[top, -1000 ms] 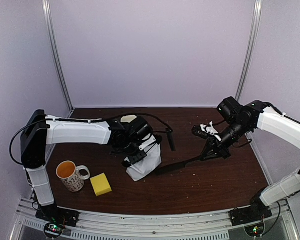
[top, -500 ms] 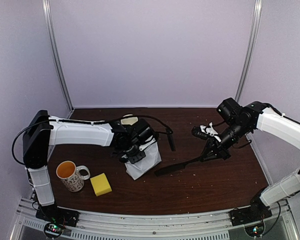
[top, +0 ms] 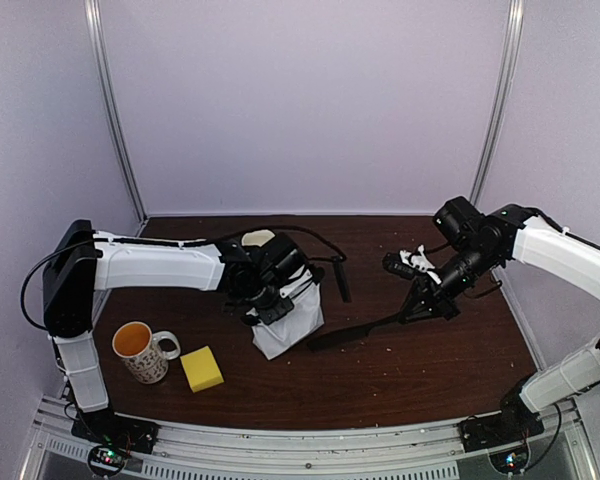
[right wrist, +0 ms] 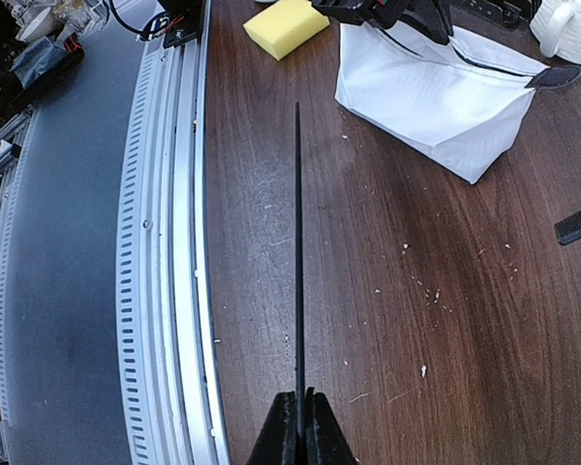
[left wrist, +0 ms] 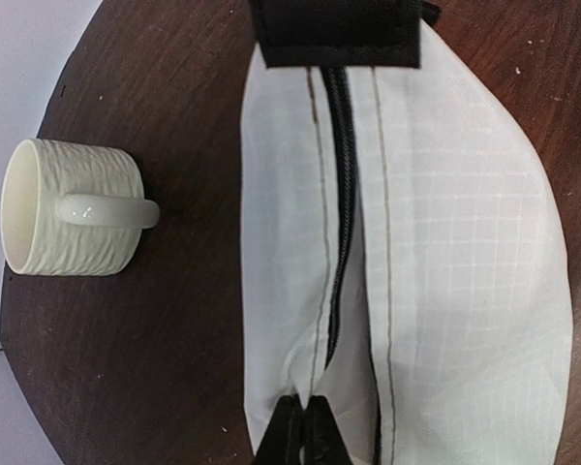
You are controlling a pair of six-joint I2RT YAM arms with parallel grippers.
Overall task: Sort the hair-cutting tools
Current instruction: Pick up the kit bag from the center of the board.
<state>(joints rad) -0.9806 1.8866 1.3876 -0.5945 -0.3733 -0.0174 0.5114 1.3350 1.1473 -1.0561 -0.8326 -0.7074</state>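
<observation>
Working over a crumb-flecked dark wood counter [right wrist: 416, 320] inside lilac walls [top: 300, 100].
Pinching white pouch [left wrist: 445, 242] in left jaws, black comb [right wrist: 297, 242] in right jaws.

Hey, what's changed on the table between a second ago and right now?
The left gripper has closed on the white pouch, pinching its edge; a second ago its jaws stood open over it. The right gripper stayed shut on the black comb, in the same spot. The mug and the yellow sponge have not moved.
</observation>
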